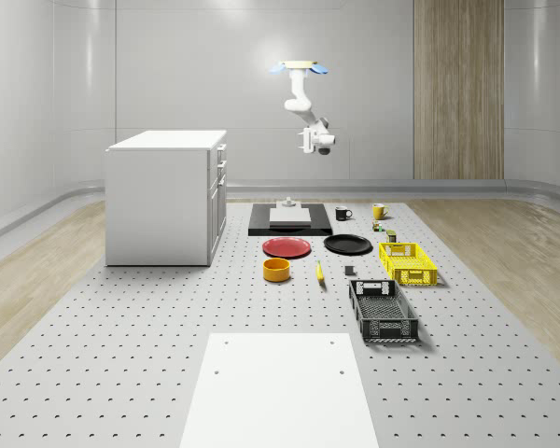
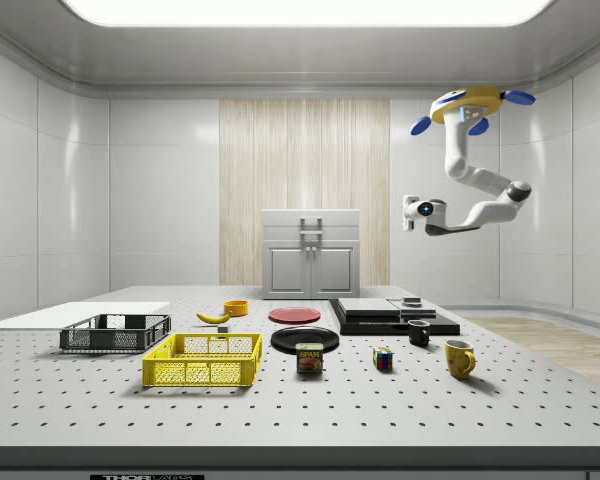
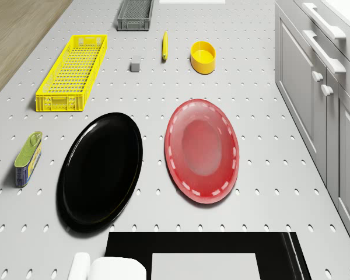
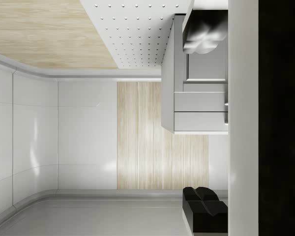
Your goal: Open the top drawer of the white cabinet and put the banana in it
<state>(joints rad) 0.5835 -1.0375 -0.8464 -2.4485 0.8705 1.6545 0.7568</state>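
overhead and side views share table (image 1: 121, 373)

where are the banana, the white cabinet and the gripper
banana (image 3: 164, 45): drone view, middle of the fruit
white cabinet (image 1: 159, 207): whole-scene view, side wall
gripper (image 2: 407, 214): side view, between the fingertips, high above the table

A test lab: a big gray table (image 1: 121, 373) full of little holes, in a bare white room.

Closed white cabinet (image 1: 166, 198); banana (image 1: 320, 273) on table.
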